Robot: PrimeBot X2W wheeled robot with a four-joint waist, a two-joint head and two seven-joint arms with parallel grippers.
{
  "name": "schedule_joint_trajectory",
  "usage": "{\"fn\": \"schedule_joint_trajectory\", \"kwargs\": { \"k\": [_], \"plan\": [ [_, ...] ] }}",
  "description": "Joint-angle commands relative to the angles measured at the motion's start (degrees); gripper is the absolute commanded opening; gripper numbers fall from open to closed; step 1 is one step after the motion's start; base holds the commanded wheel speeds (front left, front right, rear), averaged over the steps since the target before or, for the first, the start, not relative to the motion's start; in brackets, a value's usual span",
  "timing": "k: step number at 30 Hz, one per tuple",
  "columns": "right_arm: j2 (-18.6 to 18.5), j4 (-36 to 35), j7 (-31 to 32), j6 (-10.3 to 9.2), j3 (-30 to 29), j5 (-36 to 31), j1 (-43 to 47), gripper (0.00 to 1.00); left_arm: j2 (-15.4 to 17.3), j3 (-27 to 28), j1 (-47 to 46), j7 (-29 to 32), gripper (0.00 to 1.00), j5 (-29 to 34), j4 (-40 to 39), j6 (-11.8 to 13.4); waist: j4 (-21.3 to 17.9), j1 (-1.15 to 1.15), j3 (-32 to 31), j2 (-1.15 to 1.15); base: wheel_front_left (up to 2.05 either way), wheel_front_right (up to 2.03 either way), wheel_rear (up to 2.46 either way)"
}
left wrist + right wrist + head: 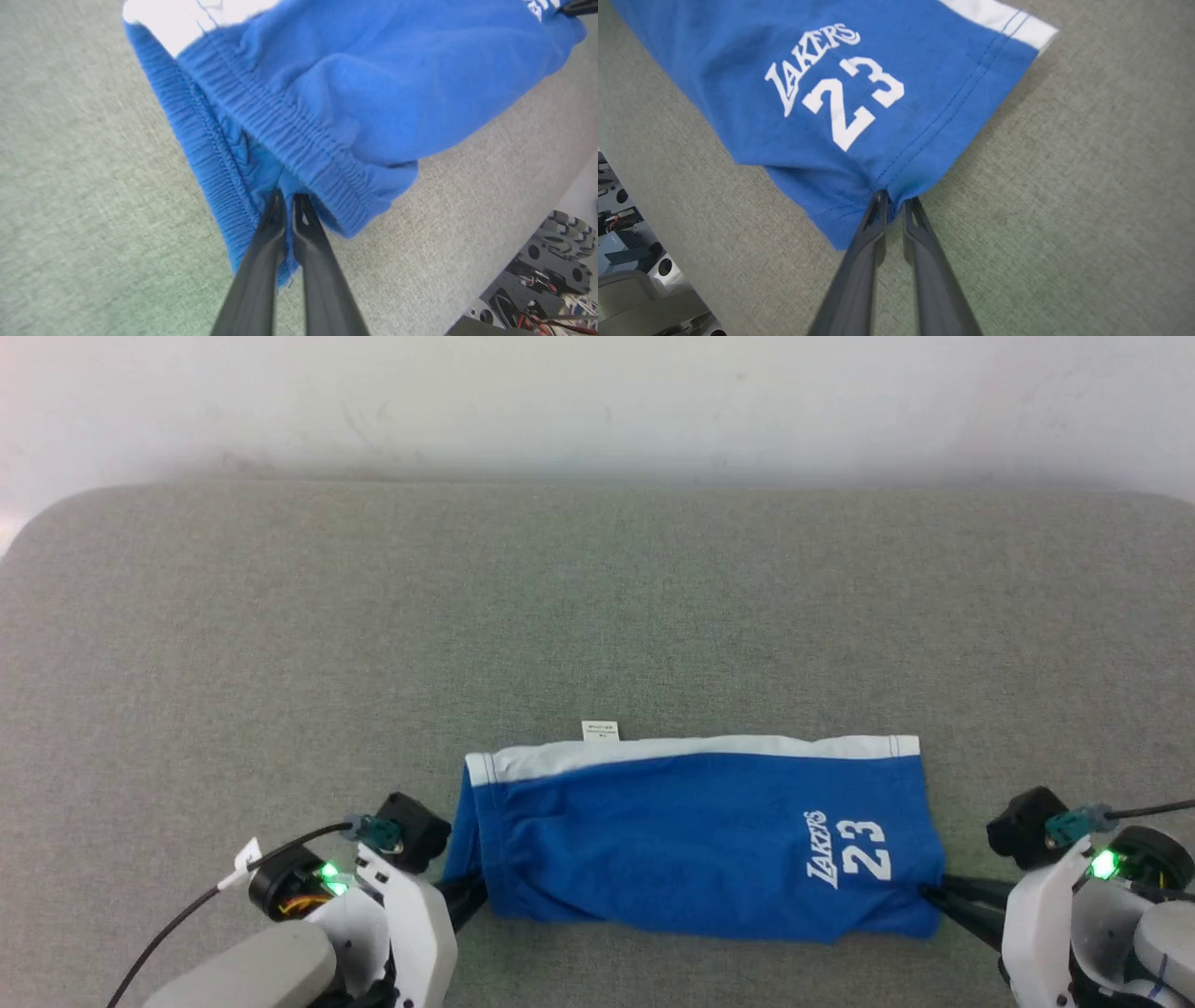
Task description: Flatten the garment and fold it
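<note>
The garment (700, 831) is a pair of bright blue shorts lying folded on the grey table (373, 616), with a white stripe along the far edge and a white "Lakers 23" print at its right end. My left gripper (471, 896) is shut on the ribbed waistband (261, 135) at the garment's left end, near the front corner. My right gripper (934, 894) pinches the hem corner at the right end. In the right wrist view the blue cloth (831, 93) puckers to a point between the fingertips (878, 205), which stand a narrow gap apart.
A small white care tag (599, 731) sticks out from the garment's far edge. The grey padded table stretches wide behind and to both sides. Its near edge and parts of the robot's body show in a lower corner of each wrist view.
</note>
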Motion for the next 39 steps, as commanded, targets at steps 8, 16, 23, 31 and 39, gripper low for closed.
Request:
{"fn": "schedule_joint_trajectory", "kwargs": {
  "k": [8, 16, 23, 31, 39],
  "plan": [
    [-3.5, -5.1, 1.7, -0.06, -8.2, -3.9, 0.7, 1.0, 1.8, 3.5, 2.0, -11.6, 1.0, 6.7, -4.6, 8.9, 0.5, 0.0, -3.6, 0.0, 0.0, 0.0, 0.0],
    [-6.7, -10.2, 10.5, -0.06, -18.6, -7.1, 0.4, 1.0, 2.2, 11.7, 4.1, -23.8, 1.0, 12.9, -8.5, 23.5, 1.3, 0.0, -4.2, 0.0, 0.0, 0.0, 0.0],
    [-3.7, -9.6, 22.9, -0.06, -21.7, -4.9, 1.6, 1.0, -1.9, 22.5, 10.7, -24.7, 1.0, 24.8, -13.9, 34.8, 2.4, 0.0, -3.5, 0.0, 0.0, 0.0, 0.0],
    [2.9, -2.4, 32.5, -0.06, -22.5, -2.3, 2.2, 1.0, -8.9, 34.5, 21.8, -24.7, 1.0, 36.1, -18.5, 37.5, 3.7, 0.0, -1.5, 0.0, 0.0, 0.0, 0.0],
    [12.7, 8.4, 33.7, -0.06, -25.0, -3.5, 2.1, 1.0, -17.0, 41.6, 26.3, -24.7, 1.0, 42.7, -18.3, 32.3, 5.6, 0.0, 0.9, 0.0, 0.0, 0.0, 0.0]
  ]
}}
